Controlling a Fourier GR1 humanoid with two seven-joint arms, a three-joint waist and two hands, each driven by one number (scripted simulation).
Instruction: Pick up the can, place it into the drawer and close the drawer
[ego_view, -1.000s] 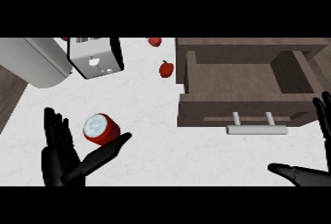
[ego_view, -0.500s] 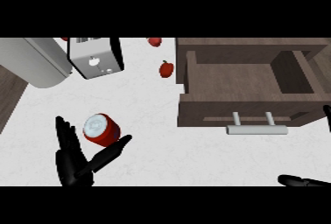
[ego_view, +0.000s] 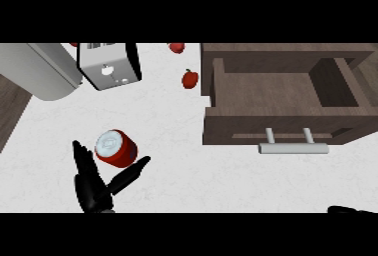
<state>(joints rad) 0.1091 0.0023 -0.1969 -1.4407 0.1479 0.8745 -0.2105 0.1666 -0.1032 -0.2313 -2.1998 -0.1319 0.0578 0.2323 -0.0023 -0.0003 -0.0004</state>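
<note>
The red can (ego_view: 116, 148) with a silver lid lies on the white counter at the lower left. My left hand (ego_view: 94, 186) comes in from below it and is open: its straight fingers (ego_view: 83, 160) rise along the can's left side and its thumb (ego_view: 133, 171) points up just under the can. No finger curls round the can. The brown drawer (ego_view: 221, 95) stands pulled open at the right, its inside bare, with a silver handle (ego_view: 291, 147) on its front. Only a sliver of my right hand (ego_view: 345, 209) shows at the lower right edge.
A silver toaster (ego_view: 109, 65) and a grey rounded appliance (ego_view: 40, 70) stand at the back left. One red pepper (ego_view: 190, 79) lies next to the drawer's left wall, another (ego_view: 176, 47) at the counter's far edge. Dark wood floor (ego_view: 11, 107) borders the counter's left.
My right hand has sunk toward the lower edge until almost none of it shows. My left hand has slid slightly down and right beside the can. The can has stayed put.
</note>
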